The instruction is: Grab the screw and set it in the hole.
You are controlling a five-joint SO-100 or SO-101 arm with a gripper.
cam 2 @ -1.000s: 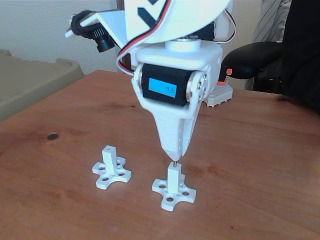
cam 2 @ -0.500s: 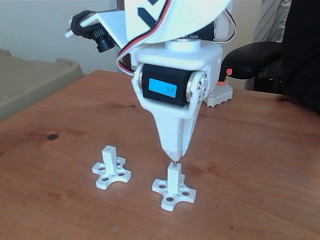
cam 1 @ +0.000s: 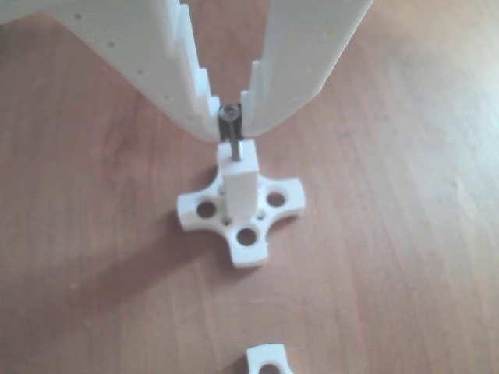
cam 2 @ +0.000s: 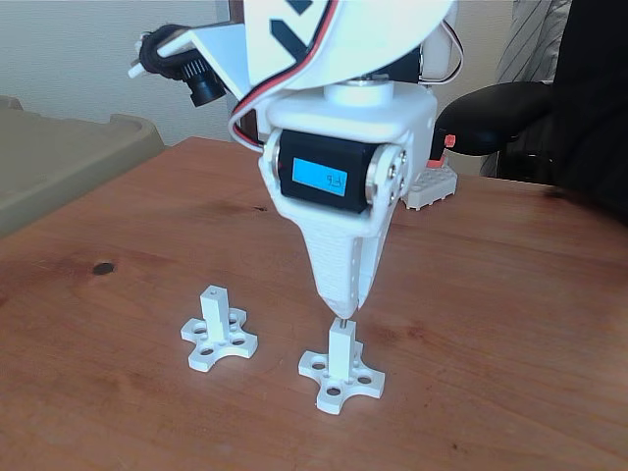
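Reddish-brown wooden tabletop (cam 2: 510,324), pale wall behind. Thin silver metal screw (cam 1: 232,140) stands upright, head pinched between the tips of the white plastic gripper (cam 1: 231,117), shank tip entering the small hole (cam 1: 235,161) in the top face of the white plastic post with cross-shaped base (cam 1: 242,195). Judged step: seating the screw. Keep it vertical, lower straight, release only once the shank is well in. A second white cross-base post (cam 2: 218,334) stands near, to the left in the fixed view; open tabletop all round, edges well apart.
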